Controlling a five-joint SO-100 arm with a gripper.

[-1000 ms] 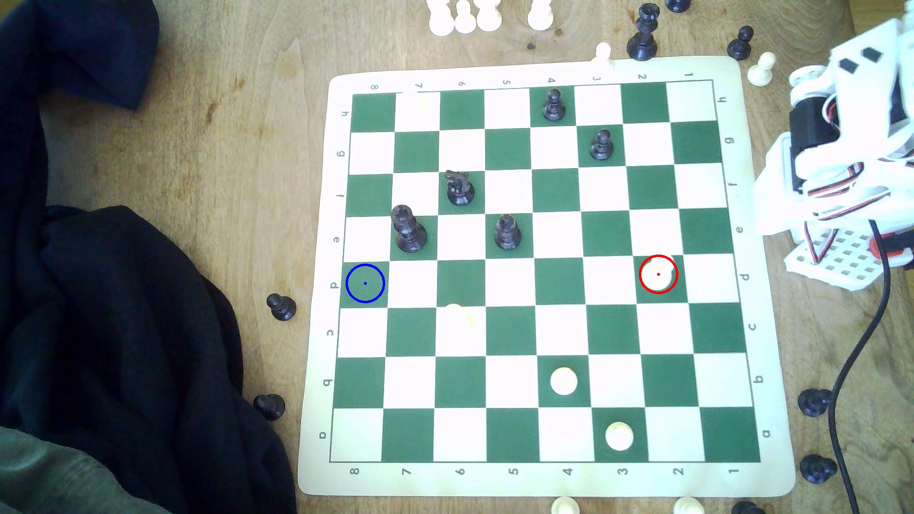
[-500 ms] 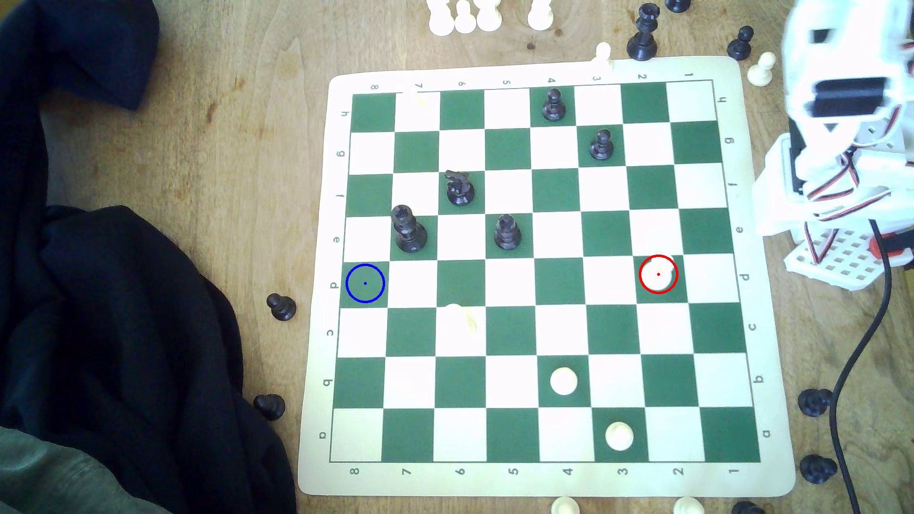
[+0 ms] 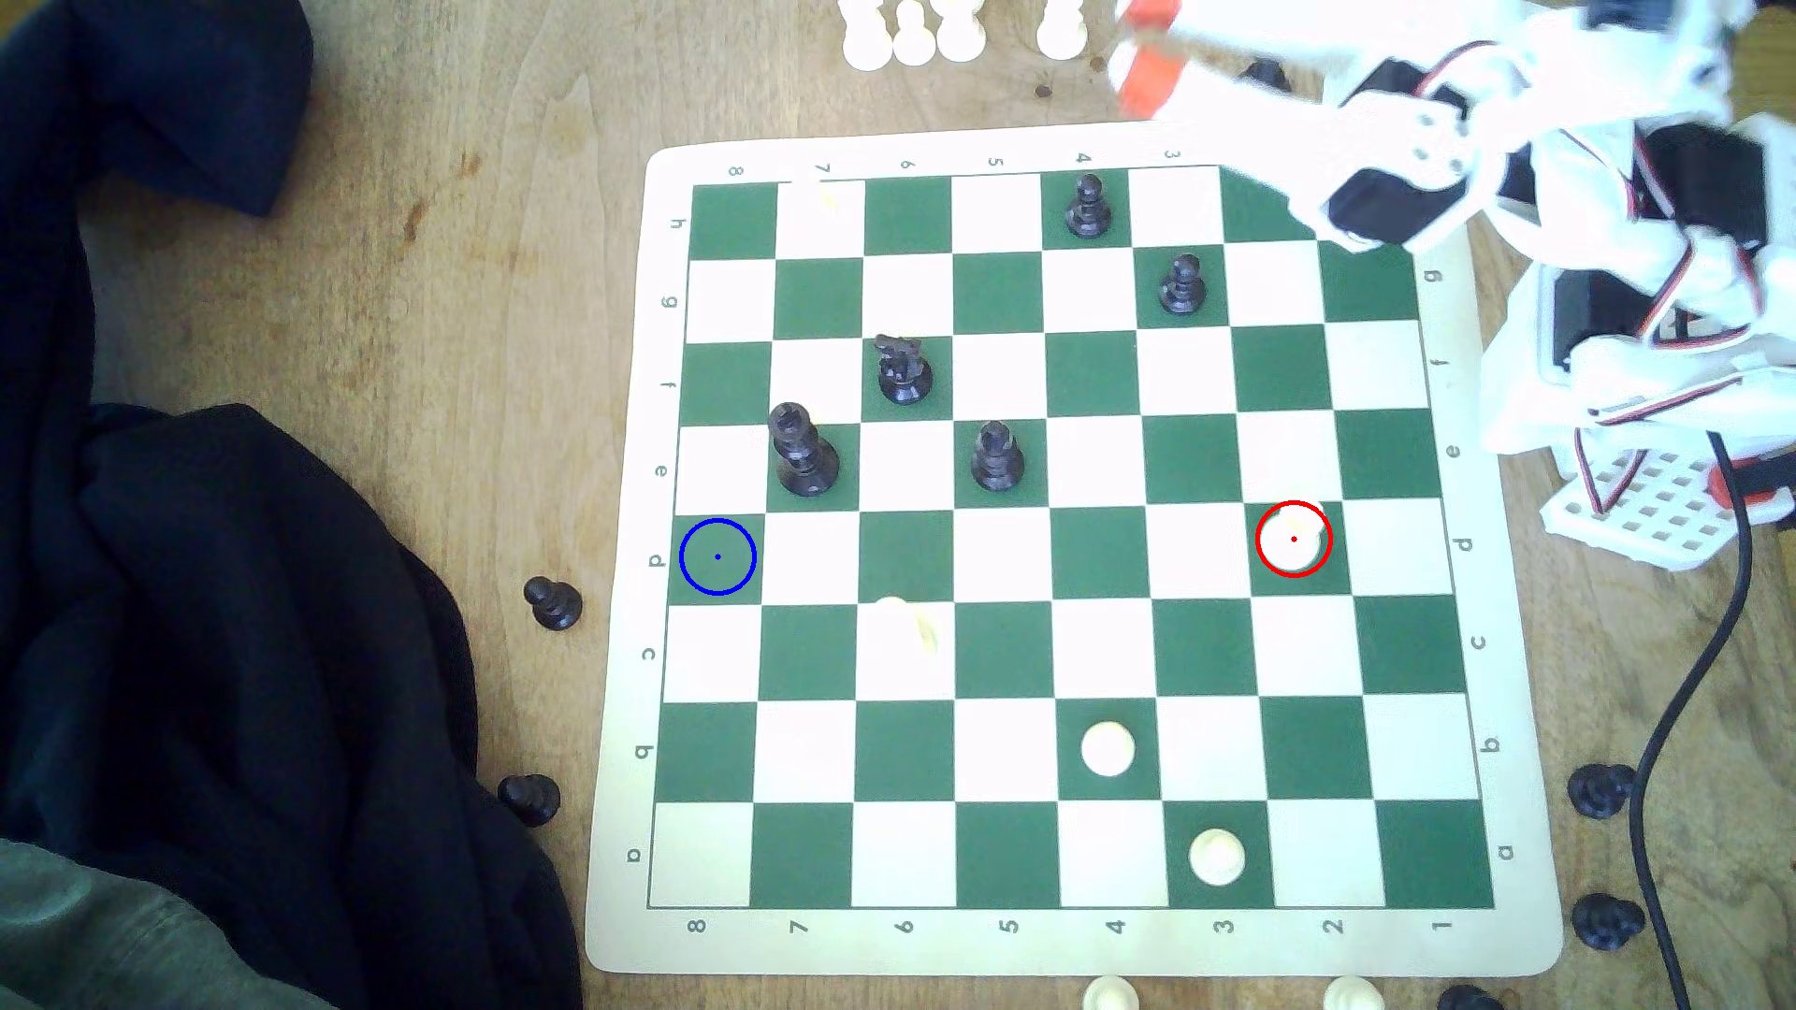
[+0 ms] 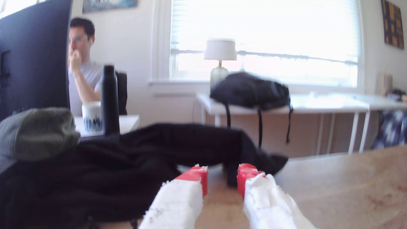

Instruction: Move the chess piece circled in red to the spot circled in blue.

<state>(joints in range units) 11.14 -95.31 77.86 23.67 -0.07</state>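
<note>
The chess piece (image 3: 1294, 539) is a cream-white disc inside a red ring on a green square near the exterior view's right edge of the board (image 3: 622, 680). The spot (image 3: 717, 556), a green square with a blue ring and dot, lies in the same row at the board's left edge in that view. My gripper (image 3: 1142, 53) is blurred, raised above the board's far edge and well away from the piece. In the wrist view the gripper (image 4: 222, 174) is open, its red-tipped fingers (image 4: 199, 174) apart with nothing between them.
Several black pieces stand on the board's far half, such as one (image 3: 996, 456) mid-board. Two white pieces (image 3: 1107, 749) sit near the front. Dark cloth (image 3: 243, 631) lies left of the board, a black cable (image 3: 1691, 680) right. A person (image 4: 82, 66) sits beyond the table.
The arm has swung up from the exterior view's right edge and out over the board's far right corner, with the gripper now reaching left along the far edge. The pieces have not moved.
</note>
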